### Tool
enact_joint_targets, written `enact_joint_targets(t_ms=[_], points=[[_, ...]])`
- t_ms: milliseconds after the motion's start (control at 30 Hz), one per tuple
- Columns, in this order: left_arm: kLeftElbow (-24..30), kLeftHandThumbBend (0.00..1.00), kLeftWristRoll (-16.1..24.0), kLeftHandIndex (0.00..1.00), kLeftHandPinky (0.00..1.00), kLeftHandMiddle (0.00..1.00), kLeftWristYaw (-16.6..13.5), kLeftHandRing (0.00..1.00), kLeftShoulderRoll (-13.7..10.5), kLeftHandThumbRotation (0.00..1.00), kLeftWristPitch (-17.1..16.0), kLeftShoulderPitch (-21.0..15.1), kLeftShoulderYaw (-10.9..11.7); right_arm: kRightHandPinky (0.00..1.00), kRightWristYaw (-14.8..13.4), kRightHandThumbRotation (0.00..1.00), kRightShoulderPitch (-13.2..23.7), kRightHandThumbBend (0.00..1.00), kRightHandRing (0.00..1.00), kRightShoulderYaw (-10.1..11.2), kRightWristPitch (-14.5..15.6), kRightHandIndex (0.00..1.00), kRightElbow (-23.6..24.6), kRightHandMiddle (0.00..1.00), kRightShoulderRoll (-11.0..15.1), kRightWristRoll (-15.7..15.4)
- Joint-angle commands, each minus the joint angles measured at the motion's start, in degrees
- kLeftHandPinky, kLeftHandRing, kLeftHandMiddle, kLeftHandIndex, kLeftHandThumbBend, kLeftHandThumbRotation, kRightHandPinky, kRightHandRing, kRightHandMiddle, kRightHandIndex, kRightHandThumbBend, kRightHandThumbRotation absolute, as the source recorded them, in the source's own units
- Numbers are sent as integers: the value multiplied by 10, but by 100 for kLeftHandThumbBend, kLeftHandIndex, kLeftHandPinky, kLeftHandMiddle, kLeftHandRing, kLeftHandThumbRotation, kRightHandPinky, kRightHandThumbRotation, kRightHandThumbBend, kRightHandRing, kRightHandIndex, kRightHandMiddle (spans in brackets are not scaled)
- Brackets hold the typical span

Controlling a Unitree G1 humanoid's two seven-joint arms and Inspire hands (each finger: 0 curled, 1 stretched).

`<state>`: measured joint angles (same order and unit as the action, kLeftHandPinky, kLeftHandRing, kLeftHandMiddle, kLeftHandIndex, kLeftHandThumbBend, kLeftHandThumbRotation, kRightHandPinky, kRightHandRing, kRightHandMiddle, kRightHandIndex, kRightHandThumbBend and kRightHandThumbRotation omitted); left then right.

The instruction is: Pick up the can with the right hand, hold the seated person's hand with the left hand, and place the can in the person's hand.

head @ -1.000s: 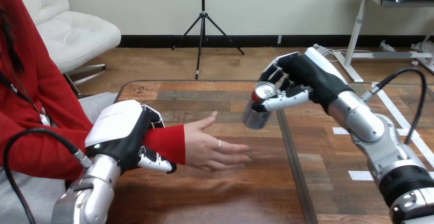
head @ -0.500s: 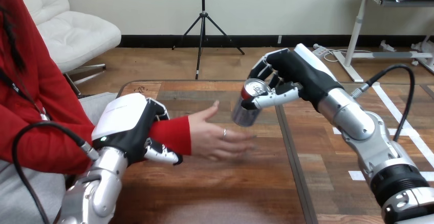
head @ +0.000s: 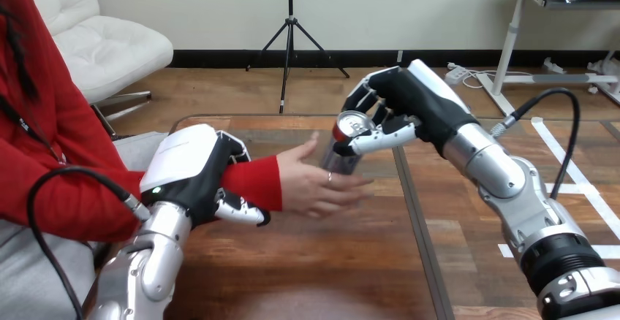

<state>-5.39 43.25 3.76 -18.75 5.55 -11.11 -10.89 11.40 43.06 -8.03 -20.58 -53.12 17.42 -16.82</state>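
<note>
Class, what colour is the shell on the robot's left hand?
White; the left hand shows best in the head view.

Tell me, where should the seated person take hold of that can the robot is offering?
Probably round the bare lower body of the can, coming from the view's left. The right hand curls round its upper part near the rim, leaving the lower wall free, and the person's hand lies open just beside it.
</note>
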Motion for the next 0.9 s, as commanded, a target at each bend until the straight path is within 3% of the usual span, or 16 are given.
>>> enact_joint_targets(t_ms=[0,333,867], points=[[53,78,-9,34,21,34,-46,28,46,0,-33,-199,-7,28,3,0,93,67,33,0,-3,45,110,40,-20,11],[42,77,-20,34,21,33,-47,27,57,0,-40,-212,-3,29,-3,0,92,68,34,-14,-6,44,121,40,-26,-3],[27,76,-23,33,21,34,-47,27,70,0,-35,-231,-2,29,3,0,83,69,34,-15,2,43,129,41,-42,3]])
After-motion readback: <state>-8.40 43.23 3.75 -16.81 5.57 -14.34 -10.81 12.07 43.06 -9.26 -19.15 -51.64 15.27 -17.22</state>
